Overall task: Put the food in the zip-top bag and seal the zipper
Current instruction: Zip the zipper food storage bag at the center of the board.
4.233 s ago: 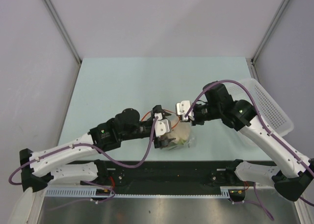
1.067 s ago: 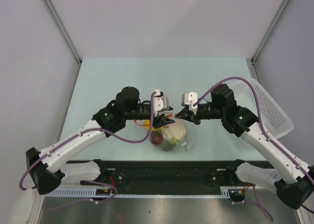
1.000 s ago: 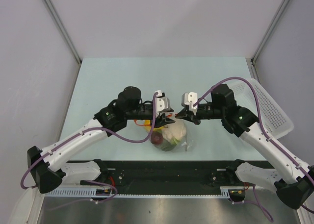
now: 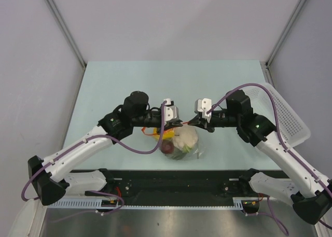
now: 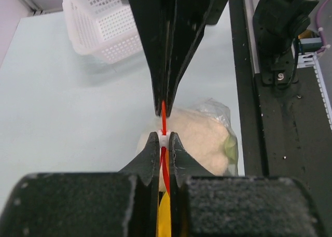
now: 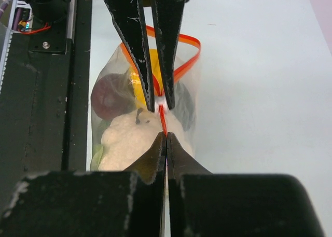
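The zip-top bag (image 4: 193,150) lies near the table's front edge, holding the food: a pale cream piece (image 6: 129,138), a dark red one (image 6: 108,96), a yellow one (image 6: 136,81) and a lime green one (image 6: 96,155). My left gripper (image 5: 164,139) is shut on the orange-red zipper (image 5: 164,115), at a small white slider (image 5: 164,140). Facing it a short way along the strip, my right gripper (image 6: 166,137) is shut on the zipper (image 6: 162,117) as well. Behind the left fingers (image 6: 136,45) the strip's two halves bow apart in a loop (image 6: 189,45).
A white perforated basket (image 4: 284,112) stands at the table's right edge, behind my right arm. The black base rail (image 4: 176,182) runs just in front of the bag. Grey walls enclose the table on three sides.
My left gripper's jaws have closed onto the zipper over the last second. Both grippers earlier came up from the bag's sides to the strip. The right gripper stays pinched.
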Controlling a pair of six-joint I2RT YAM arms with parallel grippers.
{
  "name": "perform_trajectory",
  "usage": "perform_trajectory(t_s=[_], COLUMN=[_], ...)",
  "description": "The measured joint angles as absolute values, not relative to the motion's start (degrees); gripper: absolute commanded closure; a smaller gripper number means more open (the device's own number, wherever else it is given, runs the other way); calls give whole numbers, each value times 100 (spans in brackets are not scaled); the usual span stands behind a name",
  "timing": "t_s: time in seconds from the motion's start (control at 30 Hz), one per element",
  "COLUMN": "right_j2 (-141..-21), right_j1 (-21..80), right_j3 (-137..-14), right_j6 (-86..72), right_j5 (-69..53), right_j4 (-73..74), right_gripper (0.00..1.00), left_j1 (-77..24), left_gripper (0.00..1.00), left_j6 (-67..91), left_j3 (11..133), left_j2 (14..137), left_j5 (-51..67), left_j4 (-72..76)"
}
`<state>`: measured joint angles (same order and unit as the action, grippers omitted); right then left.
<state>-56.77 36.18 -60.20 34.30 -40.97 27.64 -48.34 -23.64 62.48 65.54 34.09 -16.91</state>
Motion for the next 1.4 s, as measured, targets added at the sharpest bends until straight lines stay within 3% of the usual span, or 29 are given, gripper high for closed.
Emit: perform_trajectory(t_s=[0.43, 1.07, 1.1, 1.13, 1.23, 1.3, 1.4], right_j2=[-5476, -5157, -5144, -5140, -5140, -5140, -5144], right_j1=[3122, 1389, 1330, 1288, 1278, 1450, 2104], right_j3=[-5988, -5955, -5944, -5937, -5909, -5894, -5889], right_j6=[3463, 4001, 4016, 4025, 3907, 3741, 3607], right_j5=[-4259, -4731, -4751, -4766, -4856, -4880, -4694], right_j4=[2991, 3656, 3684, 3710, 3704, 3590, 3253], right_gripper=[100, 100, 96, 84, 36, 24, 18], left_j1=[-4578, -4143, -4115, -4095, -4082, -4084, -4134], left_gripper=[97, 98, 98, 99, 100, 100, 100], left_j6=[-2512, -2860, -2873, -2893, -2902, -2902, -2897], left_j3=[5975, 5592, 5579, 5557, 5537, 5542, 5684], left_j2=[6213, 5273, 5216, 5164, 5113, 5164, 5406], left_j5=[3087, 2410, 2390, 2381, 2390, 2436, 2536], left_j4=[-2239, -3706, -3754, -3791, -3846, -3833, -3785])
